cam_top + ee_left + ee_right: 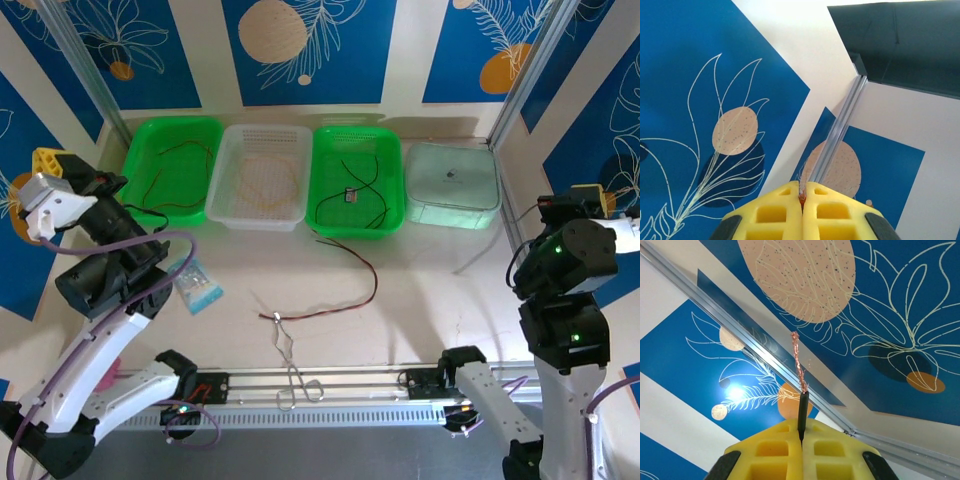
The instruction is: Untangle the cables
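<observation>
Left gripper (47, 160): at the far left edge of the overhead view, raised and aimed at the wall panel.
Left fingers (775, 210): yellow pads pressed flat together, with no gap. A tiny reddish speck sits at the top of the seam; I cannot tell what it is.
Left green basket (215, 135): upper left, holding a dark red cable (165, 175) in loose curves.
Plastic bag (196, 286): on the table below that basket.
White basket (232, 215): next to the right, with a yellow-orange cable (285, 185) looped inside.
Forceps (290, 365): lower centre, lying flat, with the tips at the end of the loose cable.
Loose cable (365, 290): reddish brown, curving across the bare table at centre.
Second green basket (395, 135): right of centre, holding a thin black cable (350, 175).
Pale container (452, 180): upper right, beside that basket.
Right gripper (590, 195): far right edge, lifted off the table.
Right fingers (830, 450): clenched on a short black cable end (801, 415), which stands upright from the seam with bare copper strands (798, 360) twisting above it.
</observation>
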Robot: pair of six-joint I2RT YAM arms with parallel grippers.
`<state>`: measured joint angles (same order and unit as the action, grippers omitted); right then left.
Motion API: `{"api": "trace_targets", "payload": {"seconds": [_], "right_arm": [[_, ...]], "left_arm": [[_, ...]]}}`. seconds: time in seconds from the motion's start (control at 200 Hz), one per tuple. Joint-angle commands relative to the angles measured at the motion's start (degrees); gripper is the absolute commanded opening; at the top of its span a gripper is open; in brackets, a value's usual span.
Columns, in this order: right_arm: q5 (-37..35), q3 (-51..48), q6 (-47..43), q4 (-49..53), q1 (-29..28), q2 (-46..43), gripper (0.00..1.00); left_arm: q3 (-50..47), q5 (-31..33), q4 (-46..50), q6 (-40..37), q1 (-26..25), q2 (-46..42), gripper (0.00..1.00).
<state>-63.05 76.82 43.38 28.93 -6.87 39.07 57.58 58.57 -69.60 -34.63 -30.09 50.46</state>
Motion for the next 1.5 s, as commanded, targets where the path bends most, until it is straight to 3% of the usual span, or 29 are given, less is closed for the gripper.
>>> {"api": "trace_targets", "payload": {"seconds": [0.0,0.13,0.255,0.33,0.535,0.735,0.905,1.241,1.356,1.496], "right_arm": [[4.11,-0.54,1.48,-0.74,0.93,0.44,0.00],[9.54,1.12,-0.57,-3.10,1.50,2.57,0.00],[16.39,5.22,-1.77,-6.01,1.76,5.95,0.00],[21.39,9.17,-1.02,-6.97,1.83,8.68,0.00],[34.05,20.42,0.42,-11.14,1.37,17.63,0.00],[39.27,33.41,-0.59,-15.49,-3.37,28.95,0.00],[36.71,44.03,-7.89,-20.19,-11.04,39.88,0.00],[36.31,70.67,-9.24,-14.65,-12.84,63.44,0.00],[33.48,72.06,-14.31,-13.81,-13.93,68.74,0.00],[27.89,64.78,-18.16,-14.31,-15.49,72.01,0.00]], "left_arm": [[-0.19,-1.00,3.19,3.97,0.60,0.06,0.00],[1.17,-4.59,14.70,9.22,0.81,0.10,0.00],[6.26,-13.47,44.30,25.71,1.87,0.03,0.00],[6.80,-17.17,52.60,31.10,1.87,0.85,0.00],[1.72,-17.84,57.66,38.01,1.96,0.01,0.00],[-1.44,-19.82,64.33,45.56,1.96,-1.44,0.00],[-5.82,-24.15,71.45,56.31,1.87,-3.18,0.00],[-9.61,-26.72,79.88,64.71,1.87,-7.23,0.00],[-10.31,-26.65,80.19,65.04,1.87,-8.74,0.00],[-10.21,-26.60,81.04,64.88,1.87,-9.40,0.00]]}}
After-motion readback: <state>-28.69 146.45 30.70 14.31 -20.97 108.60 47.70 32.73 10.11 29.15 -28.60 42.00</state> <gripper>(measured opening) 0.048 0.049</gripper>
